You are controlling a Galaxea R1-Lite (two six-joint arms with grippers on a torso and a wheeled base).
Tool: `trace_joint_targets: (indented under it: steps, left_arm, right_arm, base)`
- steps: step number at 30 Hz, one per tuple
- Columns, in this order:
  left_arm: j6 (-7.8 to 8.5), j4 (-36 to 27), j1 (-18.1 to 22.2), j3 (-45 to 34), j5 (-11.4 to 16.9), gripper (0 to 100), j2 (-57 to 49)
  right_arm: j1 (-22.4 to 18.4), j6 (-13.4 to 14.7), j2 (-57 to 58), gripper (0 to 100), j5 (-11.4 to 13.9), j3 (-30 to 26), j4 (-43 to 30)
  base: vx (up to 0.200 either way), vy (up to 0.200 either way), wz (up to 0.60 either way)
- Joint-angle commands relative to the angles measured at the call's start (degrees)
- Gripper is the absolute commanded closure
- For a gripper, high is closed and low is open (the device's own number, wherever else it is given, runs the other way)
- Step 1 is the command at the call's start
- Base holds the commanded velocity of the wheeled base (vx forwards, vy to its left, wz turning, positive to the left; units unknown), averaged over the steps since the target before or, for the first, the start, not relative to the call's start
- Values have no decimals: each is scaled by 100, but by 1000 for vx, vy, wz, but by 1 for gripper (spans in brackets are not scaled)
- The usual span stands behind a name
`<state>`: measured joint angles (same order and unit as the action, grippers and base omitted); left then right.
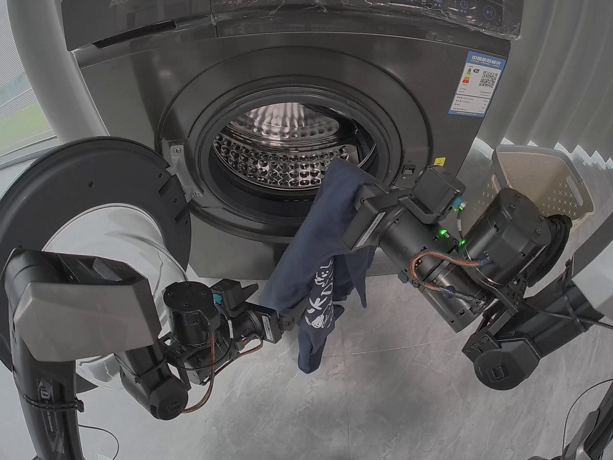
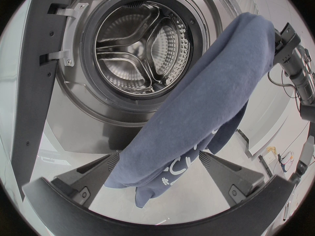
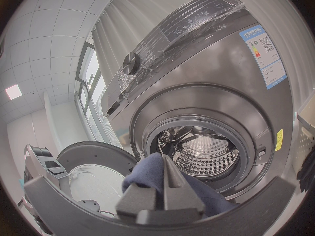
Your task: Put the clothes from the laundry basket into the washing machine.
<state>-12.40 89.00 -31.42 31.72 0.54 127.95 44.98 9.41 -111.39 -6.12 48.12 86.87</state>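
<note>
A navy blue garment point(image 1: 319, 244) with white print hangs in front of the washing machine's open drum point(image 1: 281, 142). My right gripper point(image 1: 356, 191) is shut on the garment's top edge at the right of the drum's mouth. In the right wrist view its fingers point(image 3: 165, 181) pinch the garment point(image 3: 147, 172). My left gripper point(image 1: 290, 317) sits low at the garment's bottom left corner. In the left wrist view the left gripper point(image 2: 157, 156) is open, its fingers wide apart, and the garment point(image 2: 203, 108) drapes down between them. The drum point(image 2: 137, 49) holds no clothes that I can see.
The machine's round door point(image 1: 96, 180) stands swung open on the left, close behind my left arm. A white laundry basket point(image 1: 543, 180) leans at the right, behind my right arm. Grey tiled floor point(image 1: 383, 384) lies below the garment.
</note>
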Motion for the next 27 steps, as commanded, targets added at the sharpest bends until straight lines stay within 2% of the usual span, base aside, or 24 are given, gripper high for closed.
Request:
trace_joint_targets:
  steps: [1,9,18,23,27]
  left_arm:
    - [80,47,-5,71,-1,0,230]
    - [141,38,74,555,-27,0,793]
    - [176,29,39,1293,-273,0,1083]
    - [150,21,48,1803,-405,0,1144]
    - [132,21,57,2022,-405,0,1144]
  right_arm:
    - [37,-1,3,100,-3,14,-3]
    - [107,-1,38,100,-3,22,-3]
    - [116,8,91,100,-3,-4,-12]
    - [134,8,99,100,-12,-13,-12]
    - [151,17,82,100,-21,-13,-3]
  base:
    - [0,0,0]
    - [0,0,0]
    - [0,0,0]
    - [0,0,0]
    - [0,0,0]
